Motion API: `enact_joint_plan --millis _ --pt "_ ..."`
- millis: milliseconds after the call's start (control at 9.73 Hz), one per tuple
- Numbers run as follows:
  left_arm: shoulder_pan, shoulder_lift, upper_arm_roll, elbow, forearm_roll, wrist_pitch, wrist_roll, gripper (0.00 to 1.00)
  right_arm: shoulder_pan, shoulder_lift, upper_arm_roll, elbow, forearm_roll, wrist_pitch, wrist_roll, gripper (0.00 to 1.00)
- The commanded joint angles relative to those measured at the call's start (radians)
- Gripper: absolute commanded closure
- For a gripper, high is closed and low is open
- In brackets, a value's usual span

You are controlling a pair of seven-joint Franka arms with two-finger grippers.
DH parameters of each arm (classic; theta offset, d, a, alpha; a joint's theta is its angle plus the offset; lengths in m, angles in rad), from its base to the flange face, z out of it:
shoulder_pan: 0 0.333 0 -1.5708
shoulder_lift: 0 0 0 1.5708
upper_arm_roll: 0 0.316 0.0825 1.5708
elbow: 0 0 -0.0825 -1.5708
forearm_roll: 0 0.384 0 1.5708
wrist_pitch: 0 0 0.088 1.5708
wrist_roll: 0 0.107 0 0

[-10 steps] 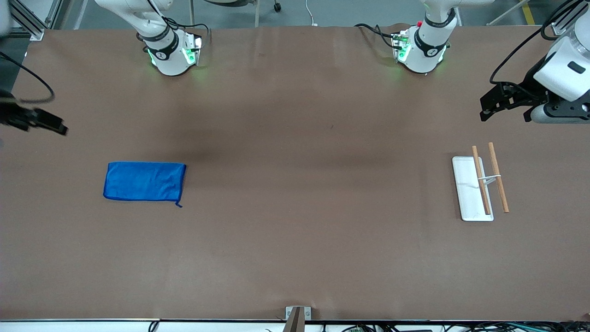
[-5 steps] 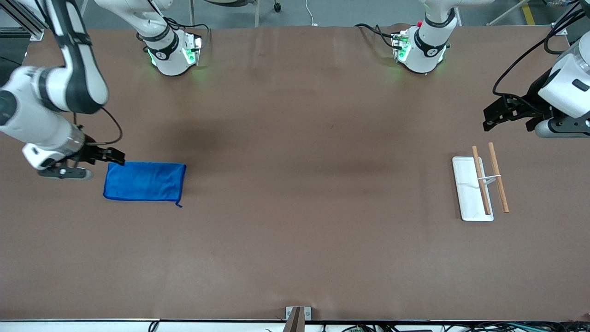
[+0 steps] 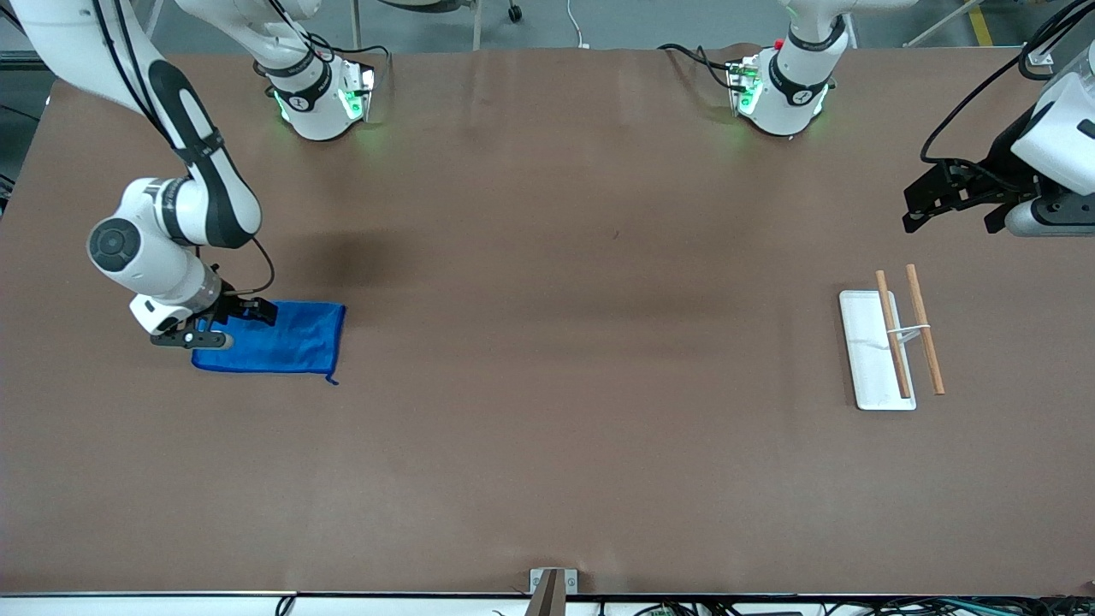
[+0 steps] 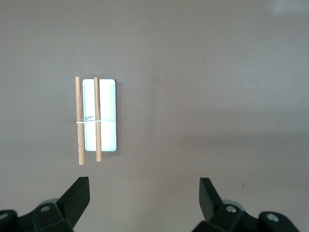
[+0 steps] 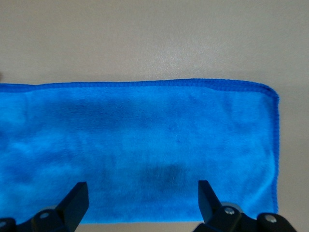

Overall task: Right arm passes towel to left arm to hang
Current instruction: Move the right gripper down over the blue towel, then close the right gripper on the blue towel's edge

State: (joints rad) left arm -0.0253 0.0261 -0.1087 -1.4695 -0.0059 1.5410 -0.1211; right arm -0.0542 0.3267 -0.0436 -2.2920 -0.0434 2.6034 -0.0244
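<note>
Blue microfibre, the towel (image 3: 272,338) lies flat on the tabletop (image 3: 547,445) toward the right arm's end, its long axis running along the table from one arm's end toward the other, with a small corner tail at the corner nearest the front camera on the side facing the middle. The right gripper (image 3: 224,323) hangs low over the towel's long edge away from the front camera, at about 11 o'clock from the cloth's centre in the front view. Its jaws are spread with nothing between them, and in the right wrist view the towel (image 5: 140,150) fills the space ahead of the right gripper (image 5: 140,203). The grab looks to turn on that long edge lying just under the jaws.

The left gripper (image 3: 949,198) waits well apart, over bare tabletop near the white rack (image 3: 873,351) with its two wooden rods (image 3: 908,329), jaws likewise spread and empty.

A second ago the right arm was barely in view at the table's edge; it has since swung in over the cloth. The towel has not moved.
</note>
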Motion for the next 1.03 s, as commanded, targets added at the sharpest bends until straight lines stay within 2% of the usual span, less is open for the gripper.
enact_joint_plan --millis 0,411,514,719,925 --pt "-0.001 -0.003 -0.003 -0.034 0.015 -0.005 0.006 0.00 -0.012 0.018 -0.001 -0.012 -0.012 0.046 -0.005 0.00" --pt "-0.002 -0.002 -0.008 -0.034 0.018 -0.012 0.000 0.00 -0.013 0.078 -0.019 -0.009 -0.012 0.107 -0.003 0.06" --pt "-0.001 -0.002 -0.009 -0.031 0.018 -0.012 0.000 0.00 -0.013 0.078 -0.019 -0.010 -0.012 0.104 -0.003 0.26" --pt "-0.001 0.003 -0.009 -0.031 0.018 -0.012 0.006 0.00 -0.013 0.077 -0.018 -0.009 -0.012 0.096 0.006 0.97" --pt "-0.001 0.005 -0.009 -0.029 0.018 -0.012 0.006 0.00 -0.013 0.078 -0.018 -0.009 -0.009 0.101 0.011 1.00"
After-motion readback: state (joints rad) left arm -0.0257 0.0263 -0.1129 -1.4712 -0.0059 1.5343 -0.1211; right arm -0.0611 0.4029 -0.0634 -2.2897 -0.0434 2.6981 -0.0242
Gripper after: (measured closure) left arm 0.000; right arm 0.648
